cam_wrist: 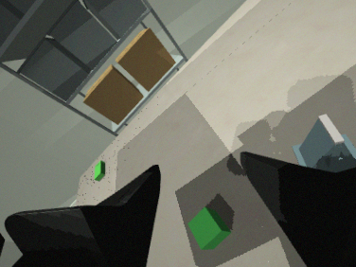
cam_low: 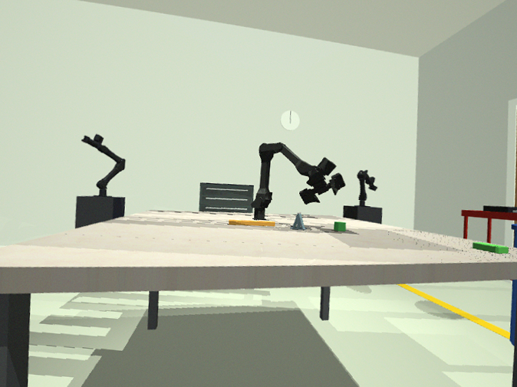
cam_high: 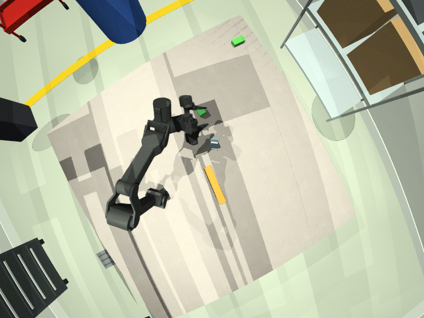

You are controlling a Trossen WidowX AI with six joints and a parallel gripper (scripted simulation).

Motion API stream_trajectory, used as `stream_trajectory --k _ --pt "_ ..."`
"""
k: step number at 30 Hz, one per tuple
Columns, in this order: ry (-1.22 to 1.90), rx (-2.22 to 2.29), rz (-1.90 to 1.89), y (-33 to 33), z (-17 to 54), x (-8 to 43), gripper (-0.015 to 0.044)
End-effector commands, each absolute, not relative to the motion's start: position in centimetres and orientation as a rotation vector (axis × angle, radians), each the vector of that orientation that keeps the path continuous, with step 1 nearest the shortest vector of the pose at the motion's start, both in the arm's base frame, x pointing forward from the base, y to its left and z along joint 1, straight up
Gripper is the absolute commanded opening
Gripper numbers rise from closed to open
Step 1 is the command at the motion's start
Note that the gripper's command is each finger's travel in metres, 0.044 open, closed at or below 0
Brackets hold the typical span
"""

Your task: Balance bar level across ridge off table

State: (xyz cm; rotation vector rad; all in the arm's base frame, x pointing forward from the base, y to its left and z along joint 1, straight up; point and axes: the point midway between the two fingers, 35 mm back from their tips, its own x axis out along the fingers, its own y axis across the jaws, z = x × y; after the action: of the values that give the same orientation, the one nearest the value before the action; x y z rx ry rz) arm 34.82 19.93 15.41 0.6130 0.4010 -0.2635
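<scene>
The orange bar (cam_high: pixel 215 185) (cam_low: pixel 251 223) lies flat on the table (cam_high: pixel 291 154) (cam_low: pixel 195 269), a short way from the ridge. It is outside the wrist view. The small blue-grey ridge (cam_high: pixel 214 144) (cam_low: pixel 298 221) stands upright with nothing on it. The ridge also shows at the right edge of the wrist view (cam_wrist: pixel 314 147), partly behind a finger. My gripper (cam_high: pixel 206 116) (cam_low: pixel 326 196) (cam_wrist: pixel 199 164) is open and empty. It hangs well above the table, tilted, over the side of the ridge away from the bar.
A green cube (cam_high: pixel 201 112) (cam_low: pixel 339 226) (cam_wrist: pixel 208 228) stands on the table near the ridge, below my gripper. A green block (cam_high: pixel 238 40) (cam_low: pixel 490 248) (cam_wrist: pixel 98 170) lies near the far table corner. A shelf rack (cam_high: pixel 323 71) stands beyond the table.
</scene>
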Motion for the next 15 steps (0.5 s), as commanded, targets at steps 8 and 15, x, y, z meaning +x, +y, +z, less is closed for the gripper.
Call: stream_trajectory --k 8,15 --pt "0.537 0.274 -0.284 15.3 14.4 36.7 0.0315" --pt "0.626 0.082 -0.274 12.5 13.9 37.3 0.0315"
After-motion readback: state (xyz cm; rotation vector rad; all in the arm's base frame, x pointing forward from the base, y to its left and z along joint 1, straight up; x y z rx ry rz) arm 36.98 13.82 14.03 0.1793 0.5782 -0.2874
